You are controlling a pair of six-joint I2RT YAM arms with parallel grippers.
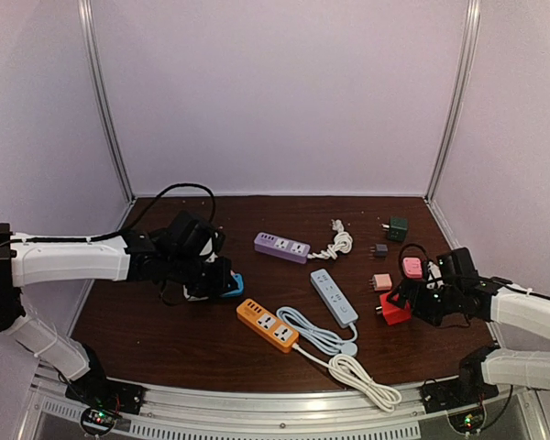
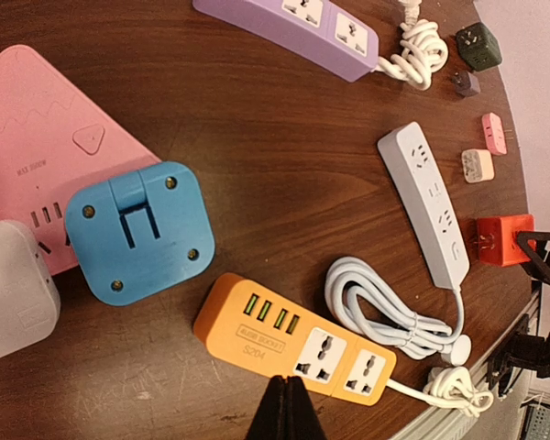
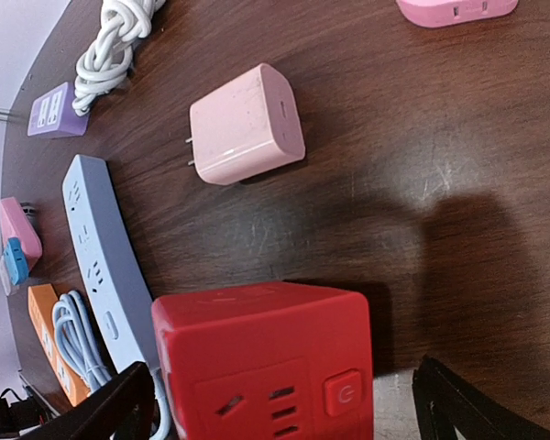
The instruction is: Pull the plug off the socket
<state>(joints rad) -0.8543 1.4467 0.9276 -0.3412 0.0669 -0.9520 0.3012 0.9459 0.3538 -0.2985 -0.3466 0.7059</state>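
One blue plug (image 2: 137, 229) sat on the pink socket (image 2: 46, 128); likely light, rigid and slick, it suited a grip across its sides. The left jaws were closed, empty; the right jaws wide apart, holding nothing.

1. Orange strip (image 2: 257, 323): "S204" is printed beside its USB ports; the boxed line above it is too small to read.
2. Pink socket (image 2: 37, 110): small print begins "MAX"; the rest is unclear.
3. Red cube (image 3: 257, 339): a power sign on its button (image 3: 344, 394).
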